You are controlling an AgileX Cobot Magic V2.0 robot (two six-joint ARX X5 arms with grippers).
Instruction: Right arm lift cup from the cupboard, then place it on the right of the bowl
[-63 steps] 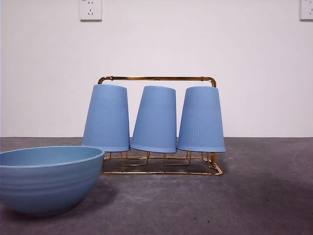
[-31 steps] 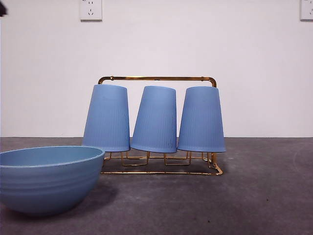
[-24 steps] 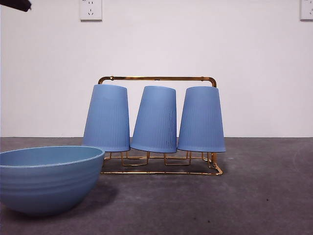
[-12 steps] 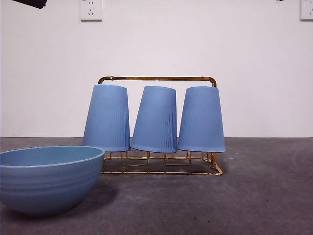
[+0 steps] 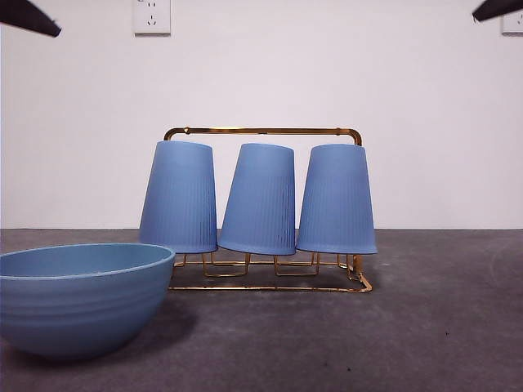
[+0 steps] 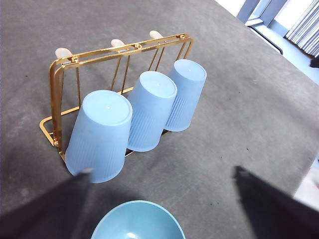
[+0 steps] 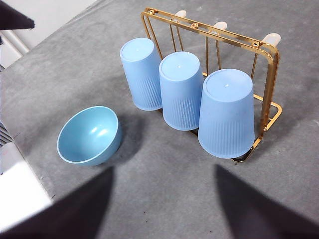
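Observation:
Three periwinkle ribbed cups stand upside down on the gold wire cupboard [image 5: 261, 131]: left [image 5: 178, 196], middle [image 5: 260, 200], right [image 5: 337, 200]. The wide blue bowl [image 5: 82, 310] sits at the front left, apart from the rack. My right gripper [image 7: 163, 169] is open and empty, high above the table; the right-end cup [image 7: 227, 112] is the nearest to it, with the bowl [image 7: 89, 135] further off. My left gripper [image 6: 163, 172] is open and empty, above the bowl [image 6: 137, 221] and the left cup [image 6: 99, 134]. No gripper touches anything.
A black arm tip shows at each top corner of the front view, one left [image 5: 29, 18] and one right [image 5: 498, 8]. Bare grey table [image 5: 425, 327] lies to the right of the bowl and in front of the rack. A white wall stands behind.
A black tip has come further into the top left corner, and one has appeared at the top right corner. The cups, rack and bowl have not moved.

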